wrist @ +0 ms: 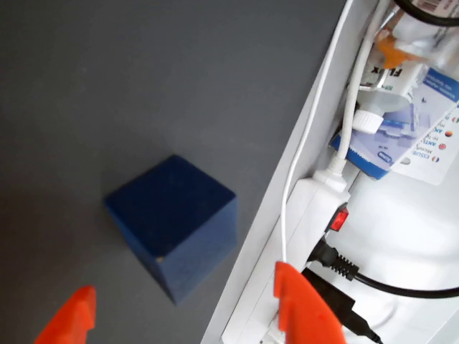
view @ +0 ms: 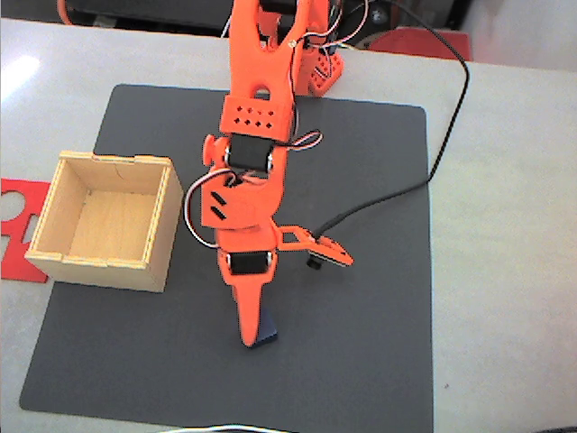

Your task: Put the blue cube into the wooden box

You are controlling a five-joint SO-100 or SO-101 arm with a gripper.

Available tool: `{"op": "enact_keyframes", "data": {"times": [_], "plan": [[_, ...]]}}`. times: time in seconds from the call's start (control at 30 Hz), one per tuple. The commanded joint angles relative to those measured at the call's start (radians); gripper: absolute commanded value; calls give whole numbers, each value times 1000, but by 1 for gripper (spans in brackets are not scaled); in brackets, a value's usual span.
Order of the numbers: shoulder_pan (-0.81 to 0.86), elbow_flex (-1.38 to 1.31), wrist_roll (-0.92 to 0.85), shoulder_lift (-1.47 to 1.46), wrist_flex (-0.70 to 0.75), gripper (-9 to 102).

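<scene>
Blue cube (wrist: 172,222) first: in my wrist view it sits on the dark grey mat (wrist: 107,86), one corner turned toward the camera, close to the mat's edge. In the fixed view I only catch a sliver of it (view: 264,336) beside the tip of the orange finger, near the front of the mat.

My claw (wrist: 186,312) is partly open and holds nothing. Its two orange fingertips (wrist: 305,308) show at the bottom of the wrist view, one on either side of the cube and both clear of it. In the fixed view the wrist camera's mount sticks well out to the right.

So I judge I'm in the approach, just short of the grasp. The next move, as I read it, calls for coming down a little farther so the cube lies squarely between the fingers, then closing. With the cube angled, I'd watch that the fingers meet flat faces and not corners, or it may twist out.

The wooden box (view: 108,221) stands open and empty at the mat's left edge in the fixed view, well apart from the cube, with a flat red piece (view: 20,212) on the table just beyond it. A white power strip (wrist: 315,215) lies past the mat in the wrist view.
</scene>
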Motion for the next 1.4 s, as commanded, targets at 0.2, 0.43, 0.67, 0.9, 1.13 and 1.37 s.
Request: {"op": "enact_keyframes", "data": {"times": [0.2, 0.43, 0.67, 0.9, 1.13, 1.37], "plan": [[-29, -391, -9, -173, 216, 38], [-57, -426, -26, -215, 259, 33], [-64, -426, -48, -215, 264, 28], [-66, -426, -54, -216, 265, 10], [-67, -433, -54, -218, 276, 0], [-31, -819, -43, -225, 571, 0]]}}
